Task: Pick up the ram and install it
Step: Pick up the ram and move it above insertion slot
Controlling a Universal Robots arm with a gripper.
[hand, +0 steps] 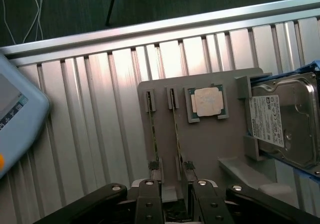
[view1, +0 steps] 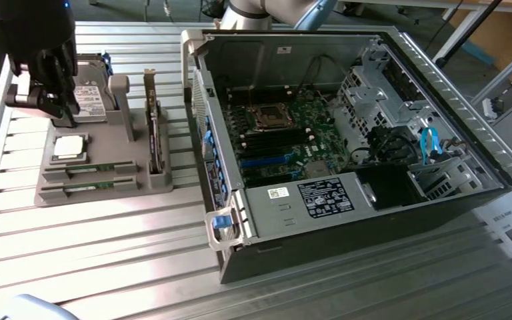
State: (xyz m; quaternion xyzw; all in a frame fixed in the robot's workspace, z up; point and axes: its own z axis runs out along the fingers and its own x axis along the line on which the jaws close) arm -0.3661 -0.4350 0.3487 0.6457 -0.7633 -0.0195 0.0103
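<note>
Where the grey parts holder (view1: 105, 150) sits on the slatted metal table (view1: 105, 253), at the exterior view's left, I count two sticks of memory standing on edge in side-by-side slots. They are the far ram stick (view1: 91, 168) and the near ram stick (view1: 87, 189), both green and both seated in the holder. Just beyond them lies one square silver processor (view1: 69, 148). Farther back one hard drive (view1: 87, 100) is propped in its cradle. To the right of the sticks one expansion card (view1: 154, 140) stands upright on edge. One open computer case (view1: 283, 47) takes up the right side, with its motherboard (view1: 301, 113) exposed.

One gripper (view1: 47, 70) hangs over the near end of the holder, above the memory sticks. Its two fingers (hand: 148, 204) are partly open, with nothing between them and nothing touched.

In the exterior view the top of the gripper is cut off, and its dark tips are hard to tell from what lies behind. In the wrist view the sticks show edge-on as thin lines, so chips and labels cannot be made out. One handheld screen device (hand: 15, 108) is cut off, with just a corner showing.
</note>
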